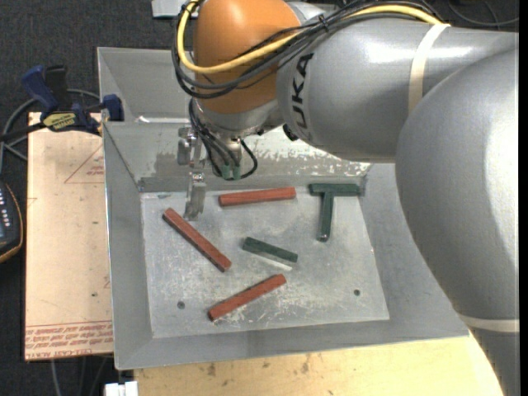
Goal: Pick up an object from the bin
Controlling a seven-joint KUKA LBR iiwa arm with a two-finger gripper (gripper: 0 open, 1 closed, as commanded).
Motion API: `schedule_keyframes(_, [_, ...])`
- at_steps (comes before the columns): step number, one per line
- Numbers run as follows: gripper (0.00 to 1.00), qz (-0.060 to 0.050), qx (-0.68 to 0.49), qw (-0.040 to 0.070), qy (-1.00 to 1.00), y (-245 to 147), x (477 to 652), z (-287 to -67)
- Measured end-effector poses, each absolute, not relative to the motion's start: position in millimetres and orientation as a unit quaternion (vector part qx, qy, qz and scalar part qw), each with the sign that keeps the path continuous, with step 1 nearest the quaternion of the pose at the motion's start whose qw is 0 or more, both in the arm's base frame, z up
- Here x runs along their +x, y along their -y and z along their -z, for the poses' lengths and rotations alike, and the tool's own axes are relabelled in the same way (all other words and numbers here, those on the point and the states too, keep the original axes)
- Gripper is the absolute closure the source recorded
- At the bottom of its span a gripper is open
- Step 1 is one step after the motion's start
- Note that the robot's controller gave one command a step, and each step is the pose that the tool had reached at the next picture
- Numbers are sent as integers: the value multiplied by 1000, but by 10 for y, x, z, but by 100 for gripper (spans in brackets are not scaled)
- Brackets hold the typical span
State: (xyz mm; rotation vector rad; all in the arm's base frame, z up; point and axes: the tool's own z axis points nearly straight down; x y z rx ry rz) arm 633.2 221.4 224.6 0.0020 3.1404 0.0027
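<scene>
Gripper (195,209): hung down from beneath the orange cover (239,44) on the wrist of the arm (396,81), in the upper left part of the bin (124,246). Reached low toward the floor there, just beside the upper end of the slanted red stick (196,239). Could not be told apart as spread or closed from this angle.

Slanted red stick: lay flat in the left half of the floor. Ran from its upper left end, close by the gripper, down and rightward toward the middle. Touched no other piece.

Level red stick (256,196): lay along the back of the floor, just right of the gripper, nearly parallel to the back wall.

Green T-piece (326,217): lay flat in the upper right of the floor, crossbar toward the back wall, stem pointing forward. Sat near the right end of the level red stick, apart from it.

Dark green stick (269,250): rested near the middle, short, tilted a little, between the slanted red stick and the T-piece's stem.

Lower red stick (246,296): lay toward the front wall, rising to the right, well apart from the gripper.

Cables (183,52): looped round the orange cover and trailed back along the arm.
</scene>
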Motion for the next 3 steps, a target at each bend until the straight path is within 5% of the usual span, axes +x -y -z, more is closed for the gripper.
schedule_keyframes(1, [0, 1, 58, -3, -998, -1939, 6222, -1259])
schedule_keyframes(2, [0, 1, 61, -4, -998, -1811, 5797, -657])
schedule_keyframes(3, [100, -1, 61, 0, -998, -1826, 5832, -704])
